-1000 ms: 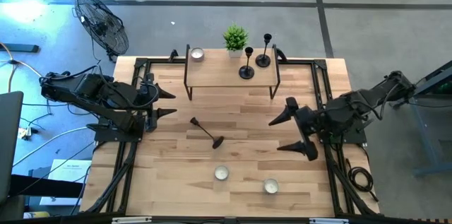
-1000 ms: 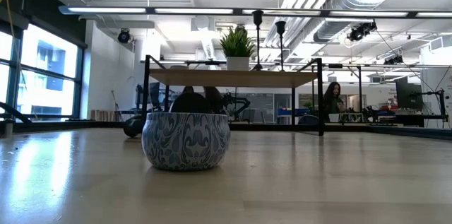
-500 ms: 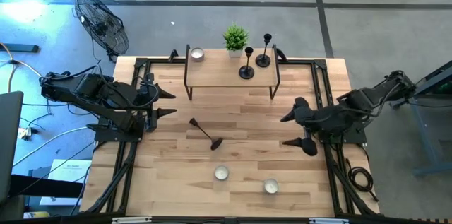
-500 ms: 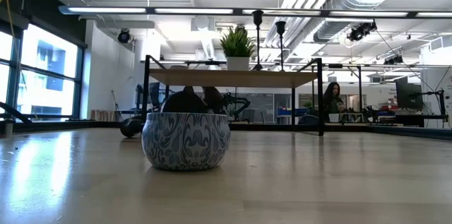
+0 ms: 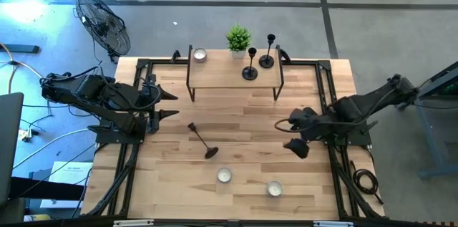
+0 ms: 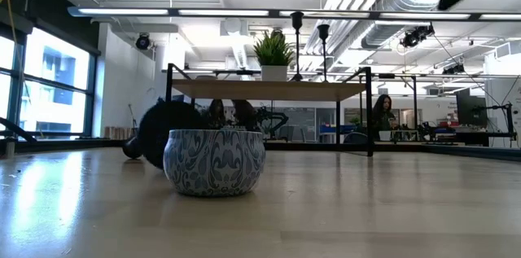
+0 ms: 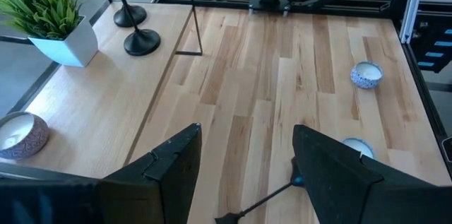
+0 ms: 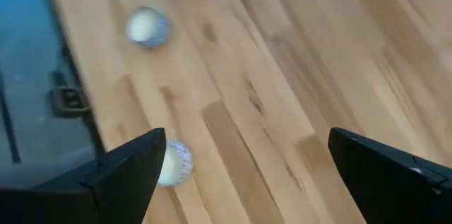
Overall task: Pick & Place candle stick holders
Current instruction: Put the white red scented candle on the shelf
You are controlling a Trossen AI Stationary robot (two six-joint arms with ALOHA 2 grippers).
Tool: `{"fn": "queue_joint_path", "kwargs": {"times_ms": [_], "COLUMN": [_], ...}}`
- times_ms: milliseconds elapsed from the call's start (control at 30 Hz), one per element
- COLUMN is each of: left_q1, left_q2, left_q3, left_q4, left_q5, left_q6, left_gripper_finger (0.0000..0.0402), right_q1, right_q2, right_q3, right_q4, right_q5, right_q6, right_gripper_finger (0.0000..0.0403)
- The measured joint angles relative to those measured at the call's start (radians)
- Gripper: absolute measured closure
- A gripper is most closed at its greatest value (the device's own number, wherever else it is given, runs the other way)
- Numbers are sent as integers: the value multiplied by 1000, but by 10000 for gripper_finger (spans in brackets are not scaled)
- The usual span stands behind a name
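One black candlestick [image 5: 201,140] lies on its side on the table, cup end [image 5: 192,126] toward the far side, base [image 5: 211,153] toward the near side. It also shows in the left wrist view [image 7: 265,197]. In the low view its dark base [image 6: 157,133] shows behind a tealight. Two more candlesticks [image 5: 249,66] [image 5: 268,55] stand upright on their bases on the small raised shelf [image 5: 222,76]. My left gripper [image 5: 168,104] [image 7: 247,138] is open at the table's left. My right gripper [image 5: 289,137] [image 8: 247,150] is open to the right of the fallen candlestick, apart from it.
A green potted plant [image 5: 238,39] and a tealight [image 5: 200,55] stand on the shelf. Two tealights [image 5: 225,175] [image 5: 274,188] stand on the table near its front edge; one fills the low view's foreground [image 6: 214,163]. Black rails [image 5: 325,91] run along the table's sides.
The fallen candlestick has rolled on the table: its base has swung toward the left and near edges while its cup end has stayed almost in place. My right gripper has turned about over the right part of the table, staying open and empty.
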Motion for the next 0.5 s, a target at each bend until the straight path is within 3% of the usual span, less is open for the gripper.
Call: {"fn": "queue_joint_path", "kwargs": {"times_ms": [200, 367, 500], "left_q1": [0, 0, 0], "left_q2": [0, 0, 0], "left_q3": [0, 0, 0], "left_q4": [0, 0, 0], "left_q5": [0, 0, 1], "left_q6": [0, 0, 0], "left_gripper_finger": [183, 183, 183], "right_q1": [-28, 12, 48], "right_q2": [86, 149, 172], "right_q3": [0, 0, 0], "right_q4": [59, 199, 184], "right_q5": [-100, -44, -109], "right_q6": [98, 170, 307], "right_gripper_finger": [13, 13, 13]}}
